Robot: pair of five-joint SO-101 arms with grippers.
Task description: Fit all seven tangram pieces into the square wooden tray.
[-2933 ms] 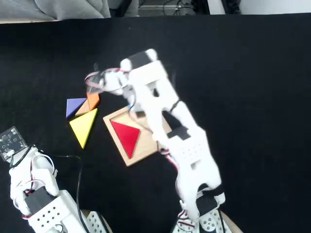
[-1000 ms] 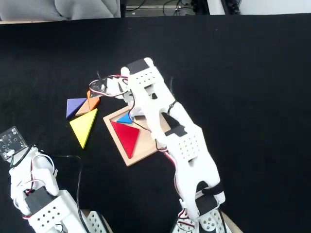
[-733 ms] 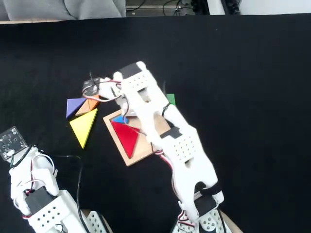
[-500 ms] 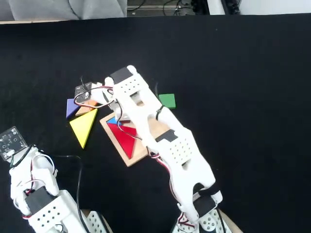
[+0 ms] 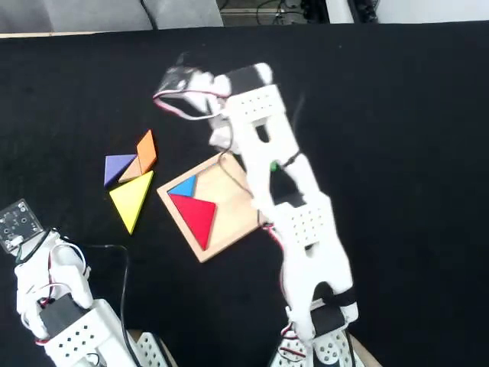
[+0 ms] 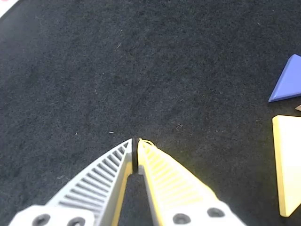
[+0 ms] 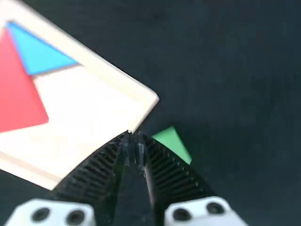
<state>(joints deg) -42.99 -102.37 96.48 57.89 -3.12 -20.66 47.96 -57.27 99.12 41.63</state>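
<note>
Wood tray (image 5: 233, 200) sits on the black bench (image 5: 397, 115) with two pieces in it. The red triangle (image 5: 195, 217) and blue triangle (image 5: 183, 186) lie edge to edge, across the bare tray floor from the right pincer (image 7: 134, 138).

Right pincer: fingers pressed together, nothing between them. The tips hang over one corner of the tray, right at the rim.

Green piece (image 7: 172, 141) lies on the bench outside the tray, just beside the right pincer's tips and near that same corner. A finger covers part of it, so the shape is hard to call; possibly a square. From above, only a sliver of it shows past the right arm (image 5: 306, 229).

Left pincer (image 6: 136, 141): fingers pressed together, empty, over bare bench.

The other four pieces are loose on the bench, on the far side of the tray from the right pincer:
- yellow triangle (image 5: 131, 200), just beside the tray's edge
- purple triangle (image 5: 117, 167)
- orange piece (image 5: 146, 150)
- small tan triangle (image 5: 131, 170), wedged between the other three

Seen from the left pincer, the purple and yellow triangles lie ahead and off to one side, well apart from its tips.
</note>
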